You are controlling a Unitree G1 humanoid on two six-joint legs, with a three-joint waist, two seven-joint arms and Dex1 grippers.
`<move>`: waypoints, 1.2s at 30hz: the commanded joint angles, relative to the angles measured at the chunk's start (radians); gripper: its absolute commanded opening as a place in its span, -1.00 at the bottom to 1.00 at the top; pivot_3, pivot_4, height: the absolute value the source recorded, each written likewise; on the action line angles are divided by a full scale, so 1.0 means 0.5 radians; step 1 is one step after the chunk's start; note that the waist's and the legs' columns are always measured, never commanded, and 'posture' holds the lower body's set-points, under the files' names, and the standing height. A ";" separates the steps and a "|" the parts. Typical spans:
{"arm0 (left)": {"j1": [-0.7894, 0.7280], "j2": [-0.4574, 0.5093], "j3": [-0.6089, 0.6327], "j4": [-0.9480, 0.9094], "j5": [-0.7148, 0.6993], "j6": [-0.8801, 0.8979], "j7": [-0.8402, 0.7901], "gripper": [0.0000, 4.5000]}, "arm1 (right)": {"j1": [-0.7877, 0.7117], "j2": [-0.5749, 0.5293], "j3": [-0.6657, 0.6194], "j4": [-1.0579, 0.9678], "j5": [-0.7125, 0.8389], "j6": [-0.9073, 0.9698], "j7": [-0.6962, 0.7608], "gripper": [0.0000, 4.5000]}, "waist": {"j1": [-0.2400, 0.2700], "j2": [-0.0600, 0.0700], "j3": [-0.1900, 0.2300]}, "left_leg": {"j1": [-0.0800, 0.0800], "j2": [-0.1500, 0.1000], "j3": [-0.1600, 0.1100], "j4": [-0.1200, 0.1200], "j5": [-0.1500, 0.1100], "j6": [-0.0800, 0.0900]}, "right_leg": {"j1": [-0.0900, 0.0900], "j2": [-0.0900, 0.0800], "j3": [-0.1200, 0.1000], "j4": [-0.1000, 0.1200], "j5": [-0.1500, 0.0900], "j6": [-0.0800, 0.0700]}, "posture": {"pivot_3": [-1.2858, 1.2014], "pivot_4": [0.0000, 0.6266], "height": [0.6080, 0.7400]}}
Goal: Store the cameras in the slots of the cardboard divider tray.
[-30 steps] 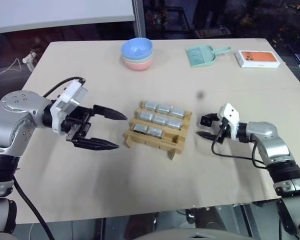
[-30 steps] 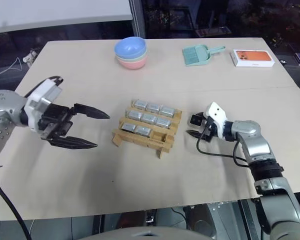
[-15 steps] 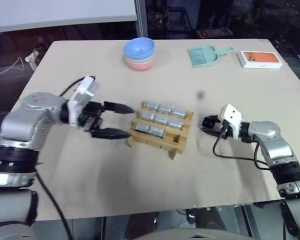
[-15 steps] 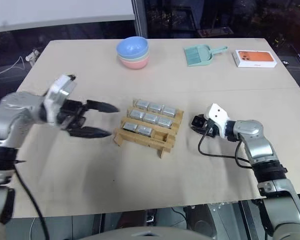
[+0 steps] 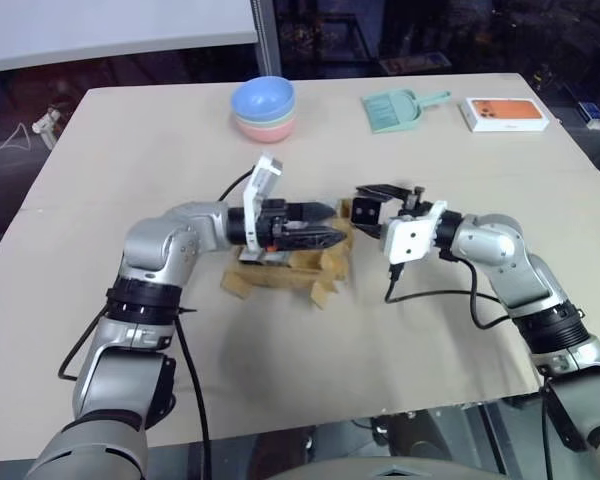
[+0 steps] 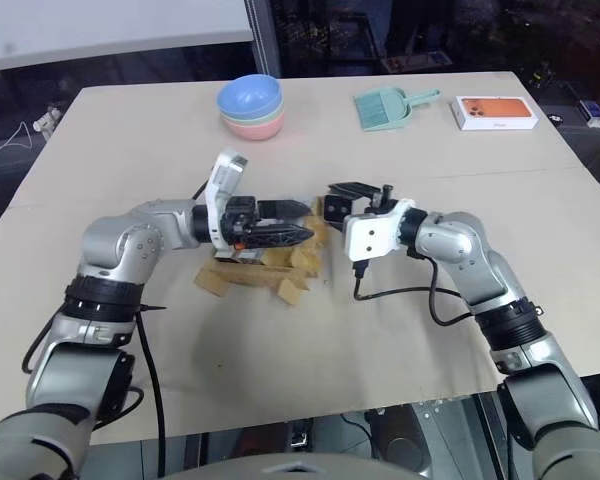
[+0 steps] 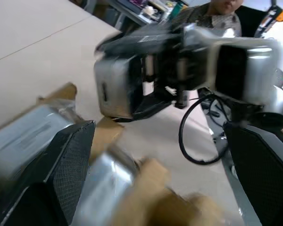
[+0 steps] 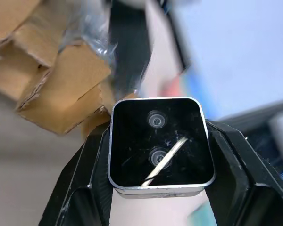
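Observation:
My right gripper (image 5: 372,208) is shut on a camera (image 8: 160,149), a silver block whose black face shows two round lenses, and holds it in the air just right of the cardboard divider tray (image 5: 280,278). My left gripper (image 5: 325,225) lies level over the tray, pointing right toward that camera, fingers (image 7: 70,165) open with nothing between them. Silver cameras (image 7: 30,136) sit in the tray's slots under the left fingers. The left arm hides most of the tray in the eye views.
At the table's far side stand stacked blue, green and pink bowls (image 5: 263,107), a teal dustpan (image 5: 392,110) and a white-and-orange flat box (image 5: 505,113). The right gripper's black cable (image 5: 435,295) hangs over the table right of the tray.
The right gripper shut on the camera, lifted it off the table and carried it left to the tray while rolling. The left gripper swung right over the tray, still open.

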 commanded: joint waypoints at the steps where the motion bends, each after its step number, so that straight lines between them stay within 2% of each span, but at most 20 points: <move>1: -0.055 -0.010 0.043 0.029 0.014 0.010 -0.008 1.00 | -0.027 0.048 0.046 -0.153 -0.025 -0.128 -0.077 -0.11 | -0.001 0.000 0.000 | 0.000 0.000 0.000 -0.001 0.000 0.000 | 0.000 0.000 0.000 0.000 0.000 0.000 | 0.03 -0.52 1.00; 6: -0.052 -0.023 0.029 0.032 0.047 -0.009 -0.012 1.00 | 0.050 0.015 0.033 -0.148 -0.027 -0.072 -0.054 -0.11 | -0.001 0.000 0.000 | 0.002 0.000 0.001 -0.001 0.000 0.000 | 0.000 0.000 0.002 0.002 0.000 0.000 | 0.03 -0.52 1.00; 18: -0.040 -0.035 0.060 -0.024 0.030 0.024 -0.021 1.00 | 0.192 -0.269 -0.123 -0.110 0.082 -0.029 -0.022 -0.11 | 0.011 0.000 0.000 | 0.001 -0.001 0.001 0.000 -0.001 0.003 | 0.000 -0.001 0.002 0.002 0.000 0.000 | 0.03 -0.52 1.00; 29: -0.078 -0.074 0.060 -0.013 0.018 0.032 -0.067 1.00 | 0.053 -0.064 0.029 -0.320 0.046 0.040 -0.005 -0.11 | 0.016 0.000 0.000 | 0.001 -0.001 0.000 0.000 -0.001 0.002 | 0.000 -0.001 0.001 0.002 0.000 0.000 | 0.03 -0.52 1.00; 36: -0.107 -0.091 0.112 -0.010 -0.028 0.068 -0.071 1.00 | 0.098 -0.057 0.084 -0.373 0.054 0.016 0.029 -0.11 | 0.029 0.000 0.000 | 0.000 -0.002 0.000 0.000 -0.001 0.002 | 0.000 -0.003 0.000 0.001 0.000 0.000 | 0.03 -0.52 1.00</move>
